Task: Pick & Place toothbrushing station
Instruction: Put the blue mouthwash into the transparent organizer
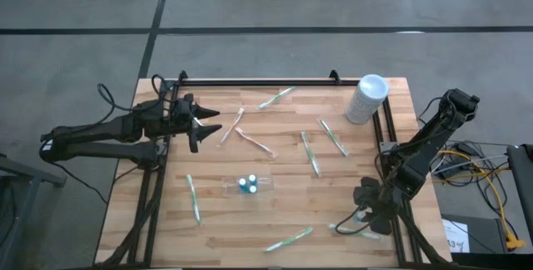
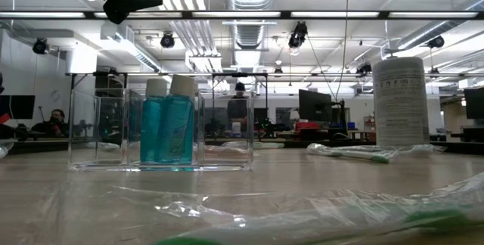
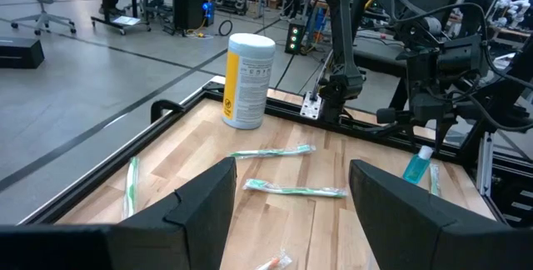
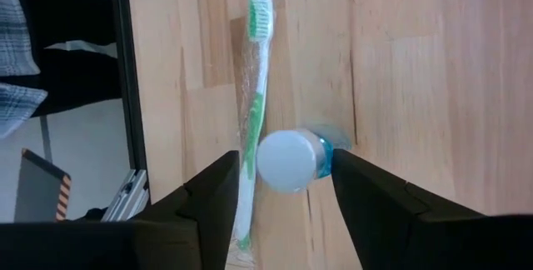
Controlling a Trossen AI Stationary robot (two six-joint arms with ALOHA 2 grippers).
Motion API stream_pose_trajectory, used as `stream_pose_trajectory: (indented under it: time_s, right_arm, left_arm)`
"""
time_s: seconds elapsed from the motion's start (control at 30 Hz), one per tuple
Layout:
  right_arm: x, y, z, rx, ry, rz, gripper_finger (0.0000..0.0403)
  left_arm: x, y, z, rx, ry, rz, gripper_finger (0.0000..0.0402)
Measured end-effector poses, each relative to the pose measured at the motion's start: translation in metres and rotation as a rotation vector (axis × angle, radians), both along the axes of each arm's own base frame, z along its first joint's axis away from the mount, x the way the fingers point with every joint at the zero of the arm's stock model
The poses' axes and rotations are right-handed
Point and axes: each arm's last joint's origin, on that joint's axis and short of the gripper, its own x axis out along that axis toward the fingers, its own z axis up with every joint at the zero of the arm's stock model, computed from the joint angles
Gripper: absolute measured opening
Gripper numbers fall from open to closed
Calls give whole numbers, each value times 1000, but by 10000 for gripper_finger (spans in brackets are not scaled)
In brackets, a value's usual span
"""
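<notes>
A small bottle [image 4: 287,162] of blue liquid with a white cap stands on the table at its near right corner, beside a wrapped green toothbrush [image 4: 254,95]. My right gripper [image 4: 283,160] slants down over it, open, one finger on either side of the cap, with a gap showing on the toothbrush side. The left wrist view shows the same bottle [image 3: 419,163] under that gripper. A clear organizer [image 1: 248,185] at the table's middle holds three blue bottles [image 2: 170,128]. My left gripper [image 1: 212,124] hangs open and level above the table's left side, holding nothing.
Several wrapped toothbrushes lie scattered over the wooden table [image 1: 283,153], one [image 1: 358,231] right by my right gripper. A white canister [image 1: 366,97] stands at the far right corner. A black frame rail [image 1: 250,82] runs along the far edge and the sides.
</notes>
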Motion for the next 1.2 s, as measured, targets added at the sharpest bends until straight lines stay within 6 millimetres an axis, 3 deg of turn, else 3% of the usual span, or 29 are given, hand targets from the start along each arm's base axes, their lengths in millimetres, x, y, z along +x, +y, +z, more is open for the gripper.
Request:
stream_pose_trajectory:
  time_s: [1.2]
  right_arm:
    - [0, 1, 1, 24, 6, 7, 109]
  left_arm:
    - [0, 0, 0, 1, 0, 4, 239]
